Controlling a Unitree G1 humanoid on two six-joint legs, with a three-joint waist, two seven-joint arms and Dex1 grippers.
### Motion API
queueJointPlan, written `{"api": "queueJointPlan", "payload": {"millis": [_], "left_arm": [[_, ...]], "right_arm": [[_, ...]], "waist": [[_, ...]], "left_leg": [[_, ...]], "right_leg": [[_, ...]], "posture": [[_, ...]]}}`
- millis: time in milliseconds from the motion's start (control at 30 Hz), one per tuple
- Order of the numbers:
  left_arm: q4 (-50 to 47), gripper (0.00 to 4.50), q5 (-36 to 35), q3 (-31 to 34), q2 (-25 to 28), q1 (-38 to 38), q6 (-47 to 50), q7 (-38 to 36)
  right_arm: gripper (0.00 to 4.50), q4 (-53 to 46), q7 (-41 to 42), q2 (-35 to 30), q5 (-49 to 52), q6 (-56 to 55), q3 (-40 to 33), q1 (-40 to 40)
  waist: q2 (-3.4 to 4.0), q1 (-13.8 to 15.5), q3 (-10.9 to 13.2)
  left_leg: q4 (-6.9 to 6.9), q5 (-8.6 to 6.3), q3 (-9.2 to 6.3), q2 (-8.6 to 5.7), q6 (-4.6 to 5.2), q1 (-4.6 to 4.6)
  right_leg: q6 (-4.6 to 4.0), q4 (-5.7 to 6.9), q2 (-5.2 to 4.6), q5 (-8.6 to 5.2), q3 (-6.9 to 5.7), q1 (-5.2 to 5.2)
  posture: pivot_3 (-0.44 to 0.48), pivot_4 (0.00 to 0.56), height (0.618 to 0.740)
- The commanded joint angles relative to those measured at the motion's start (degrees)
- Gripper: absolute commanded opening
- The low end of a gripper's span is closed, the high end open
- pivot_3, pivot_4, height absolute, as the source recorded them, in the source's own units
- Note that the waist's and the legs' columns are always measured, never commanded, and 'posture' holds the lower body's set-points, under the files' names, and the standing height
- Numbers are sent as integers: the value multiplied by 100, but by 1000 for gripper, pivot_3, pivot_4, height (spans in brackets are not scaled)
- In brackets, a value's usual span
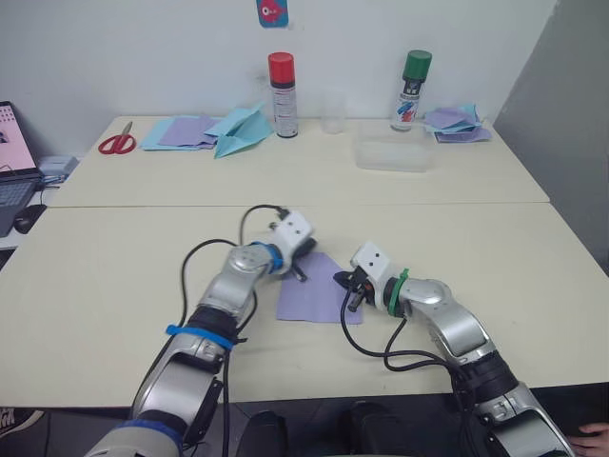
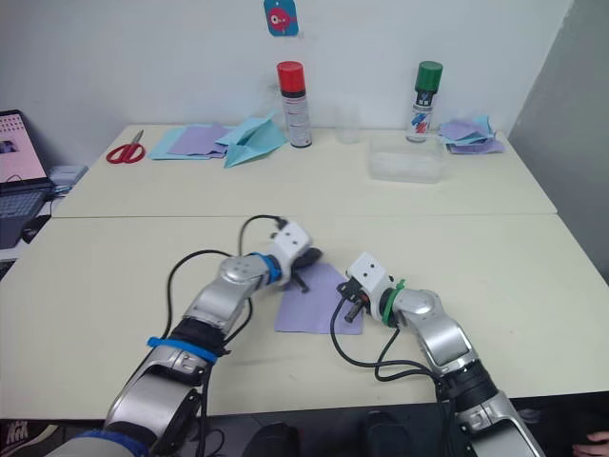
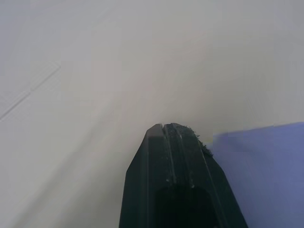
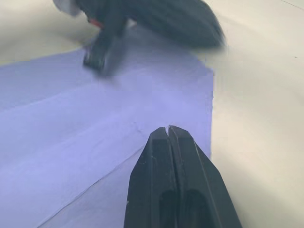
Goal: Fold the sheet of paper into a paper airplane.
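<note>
We see both grippers, left & right, apart from each other at the sheet of paper, the left one moving fast.

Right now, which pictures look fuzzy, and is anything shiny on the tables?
Right wrist view: the left gripper is smeared and out of focus, while the paper and its creases look fairly sharp. Left wrist view: the table is a soft, hazy blank, with the paper's edge blurry. Eye views: even room light, the table is matte, soft shadows under the arms, no strong glare.
</note>
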Motion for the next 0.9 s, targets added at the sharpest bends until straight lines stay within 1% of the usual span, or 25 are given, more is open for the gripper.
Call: {"api": "queueJointPlan", "payload": {"millis": [33,167,267,367,467,500,833,900], "left_arm": [[-1167,0,-795,706,-150,203,166,96],[-2341,0,-1522,1163,-47,850,1164,-31],[-2933,746,-2055,1329,89,1368,1959,-219],[-3275,1651,-2450,1333,125,1668,2477,-370],[-3107,2691,-2095,1023,221,1747,2337,-331],[-2988,2955,-1961,937,255,1734,2242,-306],[-2308,2955,-1533,488,194,1377,1329,-564],[-2345,2562,-1449,385,209,1321,1162,-624]], "right_arm": [[44,411,-192,93,-154,2,-5,-101],[44,558,-197,169,-142,-63,-9,-236],[0,648,-171,212,-147,-97,-7,-291],[0,707,-135,229,-152,-129,4,-321],[0,730,-86,231,-149,-135,21,-334],[0,728,-46,226,-144,-130,38,-334],[0,711,-11,225,-169,-122,45,-309],[0,713,-25,210,-176,-122,24,-308]], "waist": [[-1,32,2],[-1,63,2],[0,35,2],[-1,29,3],[-2,42,3],[-2,45,3],[-2,51,3],[-2,49,3]], "left_leg": [[0,0,0,1,0,-4],[0,0,6,-2,-1,-8],[-1,0,3,-3,-1,-2],[-1,0,1,-2,-1,-1],[0,0,1,-4,0,0],[0,0,1,-5,0,1],[-4,0,4,-4,0,-2],[-4,0,4,-3,0,-1]], "right_leg": [[0,-1,0,0,-3,-2],[0,-9,-6,-1,8,-2],[1,-9,-9,-1,14,-2],[0,-7,-9,-1,7,-1],[-1,-5,-9,0,0,1],[-3,-4,-9,1,0,1],[-8,-10,-8,-1,7,-2],[-8,-9,-8,-1,9,-2]], "posture": [[0,150,740],[0,150,740],[0,150,740],[0,150,740],[0,150,740],[0,150,740],[0,150,740],[0,150,740]]}}
